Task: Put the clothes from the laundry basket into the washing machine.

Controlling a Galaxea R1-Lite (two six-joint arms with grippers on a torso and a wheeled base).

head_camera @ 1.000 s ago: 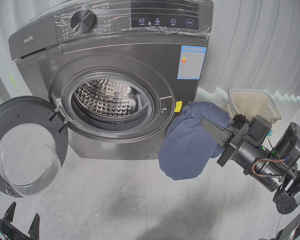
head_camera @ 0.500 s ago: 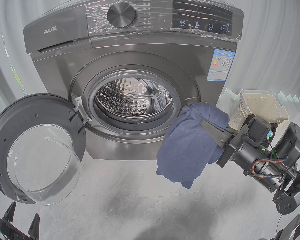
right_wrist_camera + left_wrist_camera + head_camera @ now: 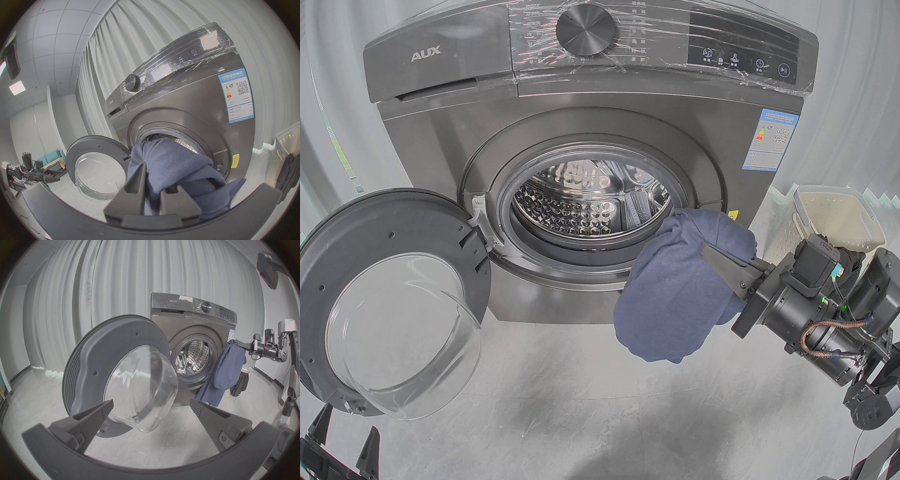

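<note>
Navy-blue garment (image 3: 675, 287) hangs clamped in the right gripper (image 3: 712, 255), held up just at the right rim of the washing machine (image 3: 600, 119) drum (image 3: 587, 200), high enough, I'd say, to clear the sill going in. Door (image 3: 394, 294) swung wide left, out of the path. Left gripper (image 3: 150, 403) sits low, fingers apart, holding nothing. Dark garment (image 3: 289, 175) drapes over the laundry basket (image 3: 840, 215) rim, likely next.

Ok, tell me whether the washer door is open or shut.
Open: the door stands wide on its hinge, leaving the steel drum exposed.
</note>
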